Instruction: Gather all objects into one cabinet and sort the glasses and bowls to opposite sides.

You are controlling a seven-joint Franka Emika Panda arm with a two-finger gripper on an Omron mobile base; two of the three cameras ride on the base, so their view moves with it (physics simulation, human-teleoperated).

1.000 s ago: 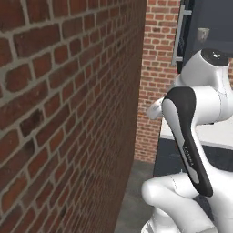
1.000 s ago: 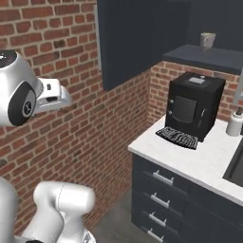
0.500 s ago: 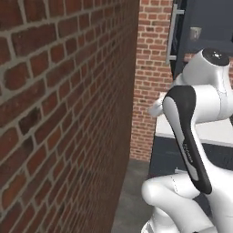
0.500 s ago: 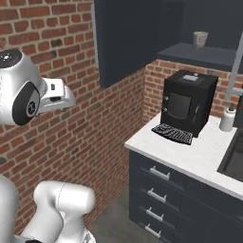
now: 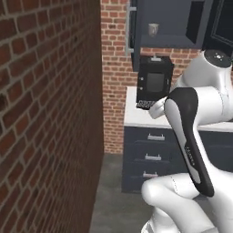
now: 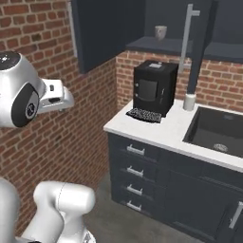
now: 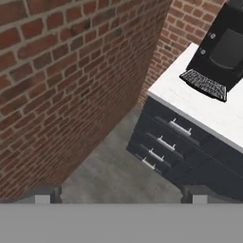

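One grey-beige mug [image 5: 153, 29] upper centre of the left base view, upright on the dark cabinet [image 5: 182, 41] shelf, above a black coffee machine [image 5: 154, 84]. In the right base view, same mug [image 6: 161, 32] top centre on the shelf, coffee machine [image 6: 152, 90] below on the white counter [image 6: 171, 130], soap bottle [image 6: 190, 101] beside the sink [image 6: 218, 133]. In the hand view, gripper [image 7: 117, 195] at bottom edge, tips spread wide apart, over grey floor [image 7: 109, 171]; drawers [image 7: 166, 142] right of centre.

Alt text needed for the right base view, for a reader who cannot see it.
A grey-beige mug stands on the shelf of an open dark wall cabinet, above a black coffee machine on a white counter beside a dark sink.
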